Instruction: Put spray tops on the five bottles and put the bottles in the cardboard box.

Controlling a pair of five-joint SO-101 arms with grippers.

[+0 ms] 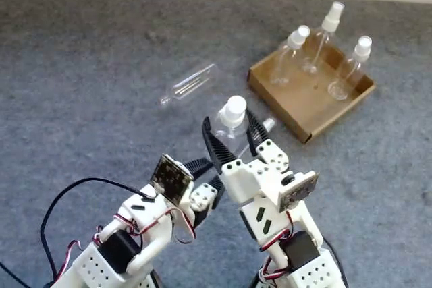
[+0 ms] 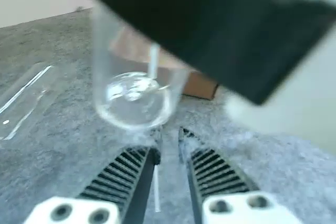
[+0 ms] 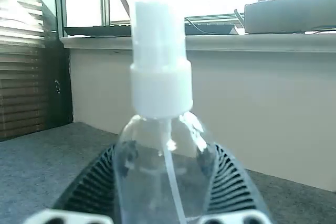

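right wrist view has the bottle (image 3: 160,182) upright in the right gripper (image 3: 165,156), which is closed on its clear body, with the white spray top (image 3: 160,77) already on the neck. in the high view the bottle hangs above the grey carpet (image 1: 88,52), near the cardboard box (image 1: 273,106), where three capped bottles (image 1: 322,35) rest. the left gripper (image 2: 168,148) sits just under the bottle's base, jaws narrow with a slim gap, holding nothing i can make out. one more bottle (image 1: 190,83) lies on its side on the carpet, well apart from the box. judging by the thin clear plastic, the held bottle is empty, light, smooth and a little squashy, so it could slip or twist in the grip. the rounded body below the shoulder looks the best place to hold it, rather than the top, which might turn or pop off.
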